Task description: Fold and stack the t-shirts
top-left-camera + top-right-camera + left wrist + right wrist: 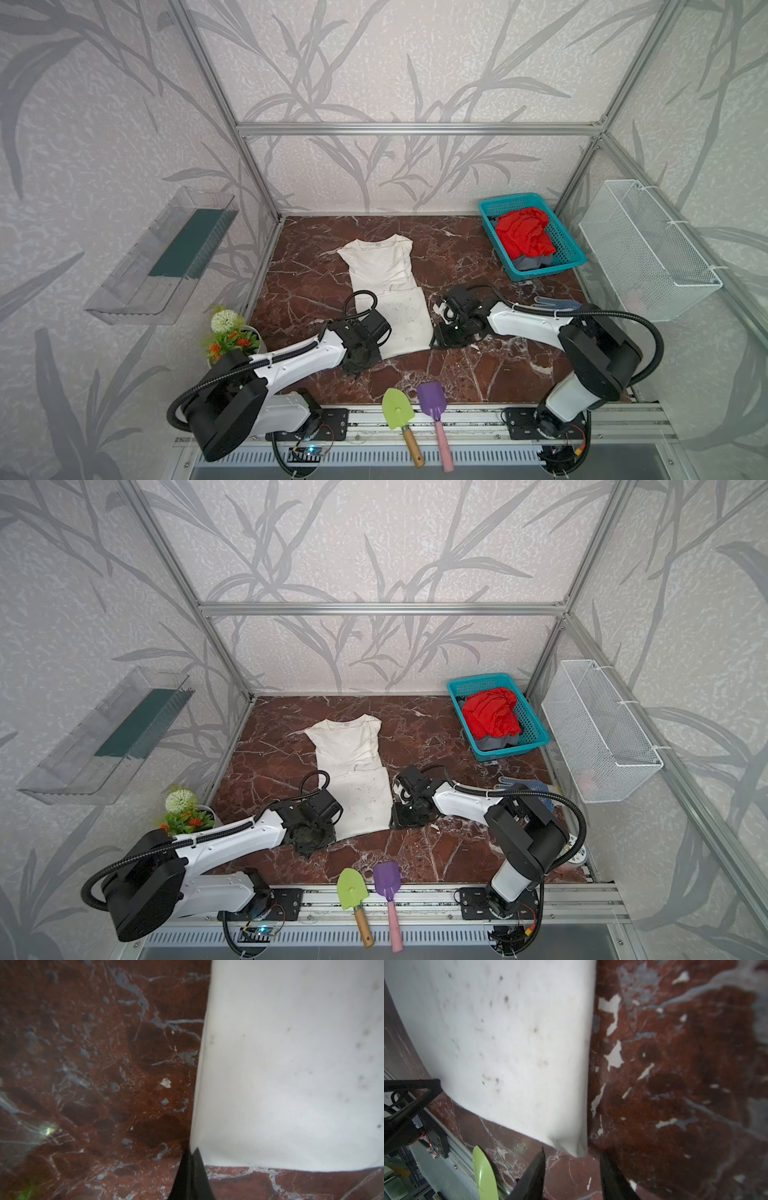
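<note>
Nearest the robot, on the counter, the left gripper is holding its jaws fully closed at the near left corner of the cream-white t-shirt. The cloth is running straight into their tips, so I am judging that corner as pinched. At the near right corner the right gripper is standing with its jaws partly open and gripping nothing. That corner is lying just ahead of the tips, about in the middle of the gap, so a short advance and a closing seem to be what the next move is asking for. Both arms are sitting equally close, one at each corner. From this near edge the shirt is stretching away with its long axis pointing toward the back wall, neck end farthest. Beyond it, at the far right, the red t-shirt and the dark grey t-shirt are lying crumpled in the teal basket, well apart from both jaws.
</note>
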### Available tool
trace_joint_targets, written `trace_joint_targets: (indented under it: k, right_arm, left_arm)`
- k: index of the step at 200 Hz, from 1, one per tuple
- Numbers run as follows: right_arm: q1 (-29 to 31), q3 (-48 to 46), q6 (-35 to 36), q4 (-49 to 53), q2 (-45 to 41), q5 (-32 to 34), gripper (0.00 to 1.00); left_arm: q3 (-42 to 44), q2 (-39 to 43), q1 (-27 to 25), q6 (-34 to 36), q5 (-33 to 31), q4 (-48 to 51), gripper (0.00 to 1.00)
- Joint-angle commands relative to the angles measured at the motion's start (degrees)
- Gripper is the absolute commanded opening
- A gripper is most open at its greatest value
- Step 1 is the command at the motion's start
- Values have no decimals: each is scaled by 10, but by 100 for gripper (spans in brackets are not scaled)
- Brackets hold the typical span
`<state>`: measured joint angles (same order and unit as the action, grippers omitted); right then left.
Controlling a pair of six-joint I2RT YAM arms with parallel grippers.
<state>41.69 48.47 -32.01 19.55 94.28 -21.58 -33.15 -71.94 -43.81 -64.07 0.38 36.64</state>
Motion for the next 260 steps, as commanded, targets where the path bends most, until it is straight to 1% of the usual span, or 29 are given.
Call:
trace_joint_targets:
  k: [1, 12, 39, 47, 70, 93, 113, 147, 177, 198, 228, 260]
  right_arm:
    - [2, 6, -5, 6, 30, 9, 39]
    - [3, 4, -4, 1, 32, 3, 29]
    - [2, 0, -3, -9, 29, -15, 8]
    - [2, -3, -2, -14, 24, -20, 0]
    - [2, -13, 0, -20, 5, -33, 0]
    - [3, -27, 1, -16, -30, -47, 0]
    - [2, -34, 4, 7, -65, -49, 0]
    - [3, -37, 4, 48, -136, -47, 0]
    - [4, -12, 4, 85, -172, -47, 0]
    - [4, 14, 3, 101, -184, -35, 0]
    - [-1, 56, -7, 99, -168, -23, 0]
    - [-22, 124, 0, 104, -129, -33, 0]
  left_arm:
    - [15, 9, 2, -5, -8, 30, 0]
    - [13, 9, 1, -4, -9, 28, 0]
    - [12, 13, 2, 5, -7, 17, 0]
    - [12, 18, 1, 11, -4, 11, 0]
    - [10, 41, 2, 47, 11, 0, 0]
    - [8, 82, 1, 84, 35, 3, 0]
    - [10, 120, 1, 116, 64, 8, 0]
    - [-5, 171, 0, 140, 73, 59, 0]
    - [-17, 214, 1, 162, 87, 58, 0]
    - [-40, 237, 1, 170, 64, 67, 0]
    - [-79, 269, 3, 174, -7, 82, 0]
    - [-130, 251, 22, 190, -61, 105, 0]
